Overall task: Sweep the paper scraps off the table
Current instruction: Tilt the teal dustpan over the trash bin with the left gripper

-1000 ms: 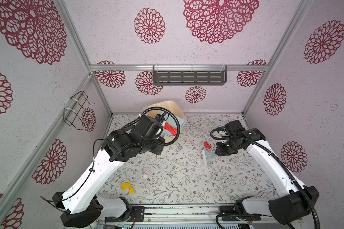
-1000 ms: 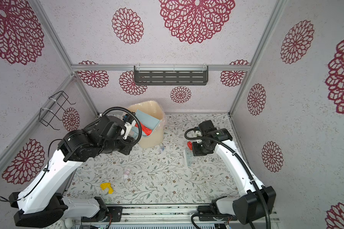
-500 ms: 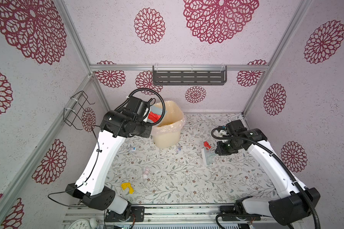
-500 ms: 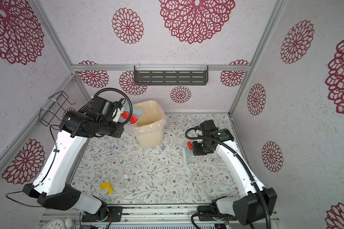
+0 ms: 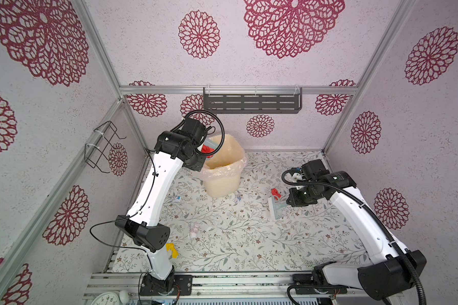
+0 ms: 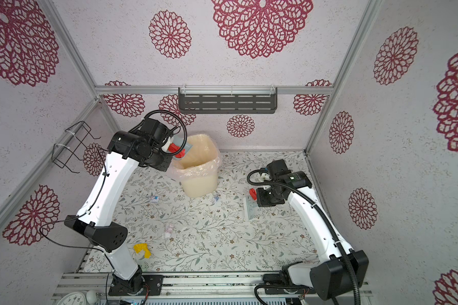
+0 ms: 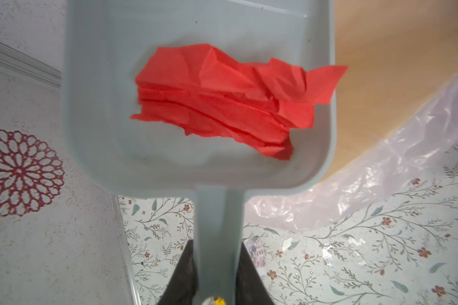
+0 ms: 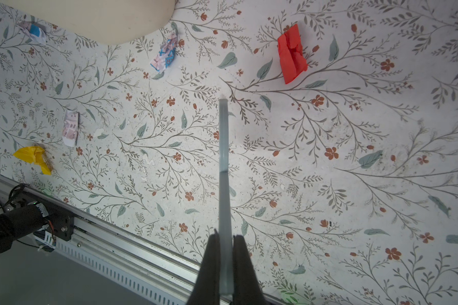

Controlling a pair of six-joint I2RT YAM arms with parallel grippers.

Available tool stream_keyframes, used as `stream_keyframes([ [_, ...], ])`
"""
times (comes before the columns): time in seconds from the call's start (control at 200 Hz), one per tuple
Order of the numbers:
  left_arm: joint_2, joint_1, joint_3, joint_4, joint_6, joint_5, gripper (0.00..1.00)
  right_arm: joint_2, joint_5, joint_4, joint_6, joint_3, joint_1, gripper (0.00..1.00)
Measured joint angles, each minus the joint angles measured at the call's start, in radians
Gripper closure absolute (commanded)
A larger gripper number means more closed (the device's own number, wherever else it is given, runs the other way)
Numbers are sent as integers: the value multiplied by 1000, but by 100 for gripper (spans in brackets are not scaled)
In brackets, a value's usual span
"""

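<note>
Now left gripper (image 7: 216,266) has moved level: pan (image 7: 103,105) is at the bin (image 5: 224,182) rim, still high over the table (image 5: 249,237). Its fingers pinch the pan handle. Red wad (image 7: 222,103) is in the pan, not tipped yet. Right gripper (image 8: 225,253) hasn't moved and pinches the brush (image 8: 224,158). Red scrap (image 8: 291,52), yellow (image 8: 33,155) and pink (image 8: 71,128) scraps lie on the table: more sweeps needed.

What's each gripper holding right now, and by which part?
Left gripper holds the dustpan by its handle; right gripper holds the brush by its handle.
</note>
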Motion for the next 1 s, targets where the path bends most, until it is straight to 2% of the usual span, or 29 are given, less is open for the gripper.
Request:
stream_keyframes([
  [0.325,42,-98,-24,16,142,-251,100,0,-12,0,1,0,0,100],
  [0.63,47,-192,-170,154,336,-566,100,0,-13,-1,1,3,0,100],
  [0.806,38,-205,-228,237,428,-655,100,0,-16,-4,1,4,0,100],
  [1.001,5,-205,-256,288,479,-700,100,0,-26,-4,2,4,0,100],
])
